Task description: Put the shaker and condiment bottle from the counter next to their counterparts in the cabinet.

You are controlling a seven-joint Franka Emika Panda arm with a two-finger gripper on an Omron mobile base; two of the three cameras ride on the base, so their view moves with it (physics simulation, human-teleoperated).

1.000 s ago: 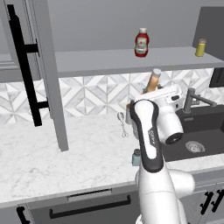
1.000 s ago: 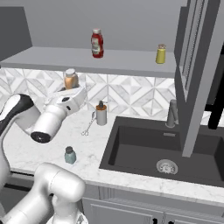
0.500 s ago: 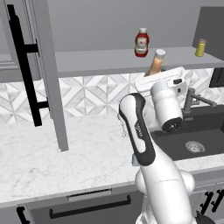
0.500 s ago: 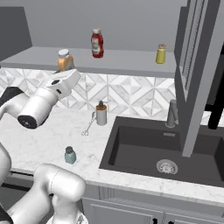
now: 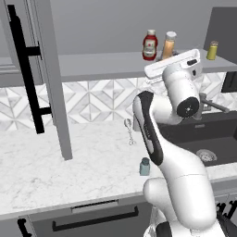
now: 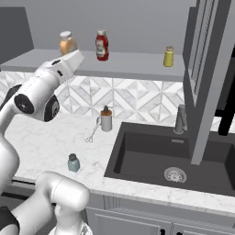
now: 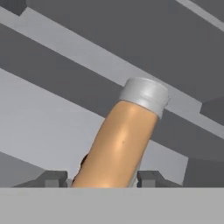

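- Hand (image 7: 103,178): closed on the lower body of the condiment bottle (image 7: 117,138), one dark fingertip showing on each side of it in the hand view.
- Condiment bottle (image 5: 168,46): orange with a pale cap, held up at shelf height; in the left base view it stands just right of the ketchup bottle (image 5: 149,45), its base hidden behind the white hand. In the right base view the condiment bottle (image 6: 67,43) appears left of the ketchup bottle (image 6: 102,45). Whether it touches the shelf cannot be told.
- Cabinet (image 5: 102,65): long grey shelf carrying the ketchup bottle and, well apart toward the sink side, the yellow-green shaker (image 6: 169,56). The tall door with black bar handle (image 5: 25,69) stands open at the left.
- Shaker (image 5: 145,166): small, teal-blue, upright on the bench (image 5: 55,173) near the front edge, beside the arm; also seen in the right base view (image 6: 73,163).
- Other items: a grey pump dispenser (image 6: 106,120) beside the dark sink (image 6: 160,153).
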